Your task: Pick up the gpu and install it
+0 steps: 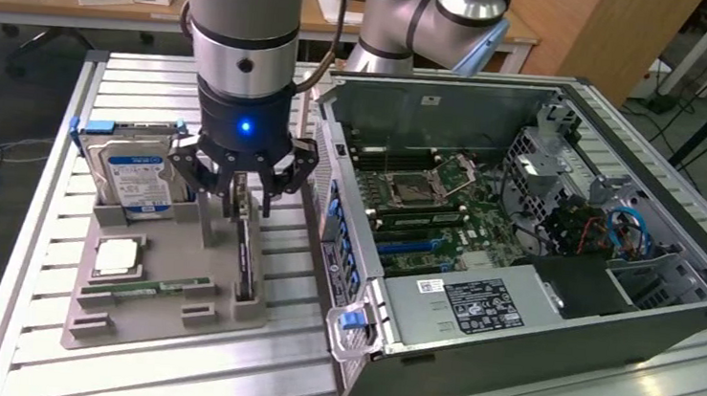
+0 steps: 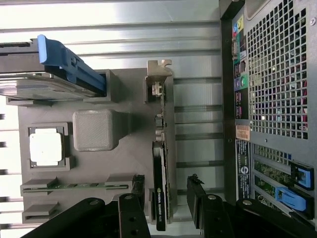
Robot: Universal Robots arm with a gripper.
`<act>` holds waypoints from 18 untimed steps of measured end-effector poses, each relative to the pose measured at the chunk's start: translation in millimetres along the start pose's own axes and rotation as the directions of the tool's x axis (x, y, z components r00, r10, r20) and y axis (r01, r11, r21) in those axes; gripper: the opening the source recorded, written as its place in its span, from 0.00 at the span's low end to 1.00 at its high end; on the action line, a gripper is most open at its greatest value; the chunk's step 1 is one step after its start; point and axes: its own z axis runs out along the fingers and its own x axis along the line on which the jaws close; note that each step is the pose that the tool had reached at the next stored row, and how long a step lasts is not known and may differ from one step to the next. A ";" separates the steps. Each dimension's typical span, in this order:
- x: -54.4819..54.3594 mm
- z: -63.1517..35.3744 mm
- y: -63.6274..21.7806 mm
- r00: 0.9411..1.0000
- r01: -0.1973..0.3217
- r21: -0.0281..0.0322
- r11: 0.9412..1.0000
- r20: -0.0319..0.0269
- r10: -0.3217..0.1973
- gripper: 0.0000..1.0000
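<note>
Station: a slatted metal worktop [image 1: 183, 385] carries a grey tray [image 1: 151, 320] on the exterior view's left and an open computer case [image 1: 465, 97] on the exterior view's right.
Task item: the gpu [image 1: 245, 261] stands on its long edge in a slot along the tray side nearest the case, at centre-left of the exterior frame.
Gpu detail: the wrist view shows a black cooler face, a green board edge and a silver end bracket [image 2: 159, 74] seated in the tray's notch.
Arm: the arm [image 1: 246, 35] descends vertically from the upper centre-left of the exterior frame, with a blue light lit on the wrist.
Hand: the hand [image 1: 241, 203] hangs directly over the gpu with its fingers [image 2: 132, 213] apart, one on each side of the card's cooler portion, away from the bracket end.
Contact: a gap shows on both sides of the card. Nothing is gripped.
Other tray contents: a hard drive [image 1: 138, 174] with a blue-white label stands upright at the far end. A processor chip [image 1: 115, 254] lies flat beside the gpu, and a memory stick [image 1: 147, 288] lies in front of the chip.
Case interior: the motherboard [image 1: 431, 195] is exposed, and a power supply [image 1: 473, 304] sits at the near end.
Installation status: the gpu sits in the tray, apart from the case.
</note>
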 end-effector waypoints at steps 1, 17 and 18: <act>0.0 0.0 0.0 1.000 0.000 0.000 1.000 0.000 0.000 0.47; 0.0 17.5 -1.0 1.000 0.000 0.000 1.000 0.000 0.000 0.47; 0.1 18.7 -1.1 1.000 0.000 0.000 1.000 0.000 0.000 0.47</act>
